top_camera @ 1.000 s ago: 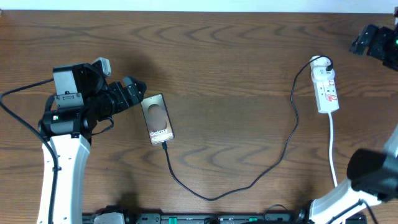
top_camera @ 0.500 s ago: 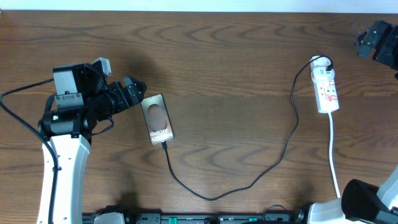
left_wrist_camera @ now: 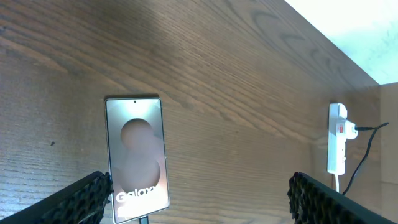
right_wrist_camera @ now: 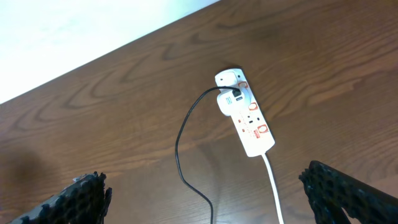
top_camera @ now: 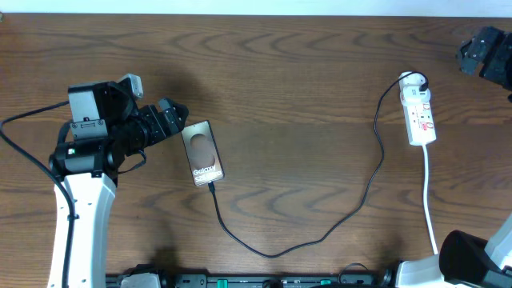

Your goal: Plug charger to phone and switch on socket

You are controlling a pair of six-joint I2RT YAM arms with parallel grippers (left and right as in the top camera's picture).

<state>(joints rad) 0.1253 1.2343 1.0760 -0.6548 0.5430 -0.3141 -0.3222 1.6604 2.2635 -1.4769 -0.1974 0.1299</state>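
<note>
Left tool (left_wrist_camera: 199, 186): spread wide, nothing held, just beside the phone (top_camera: 202, 151).
Right tool (right_wrist_camera: 204, 180): spread wide, empty, well apart from the socket (top_camera: 418, 112).
Charger (top_camera: 320, 236): laid across the counter (top_camera: 304, 72), tip joined to the phone's lettered end.

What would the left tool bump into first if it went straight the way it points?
Probably the phone, which lies just ahead of the open left tool, toward one side. The tool's middle lines up more with the bare table beside it, and depth is hard to judge.
</note>
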